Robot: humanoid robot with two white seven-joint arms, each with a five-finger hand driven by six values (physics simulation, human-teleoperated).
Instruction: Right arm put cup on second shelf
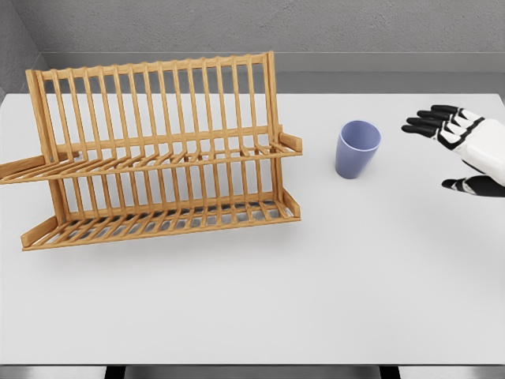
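- The cup (357,148) stands upright and mouth-up on the white table (260,300), right of frame centre, just beside the right end of the wooden rack (158,150) but not touching it.
- The right hand (461,150) enters at the right edge, level with the cup and well apart from it. Its fingers (430,122) are spread, thumb separated below; it holds nothing.
- The left arm is not visible.
- Handling estimate: the cup appears rigid, light and smooth-walled, tapering toward the base, so it may slip downward in a loose grip.
- Recommended hold: wrap the side wall at mid-height, thumb opposing fingers, keeping it upright.
- The upper shelf (158,162) is slatted; seat the base flat.
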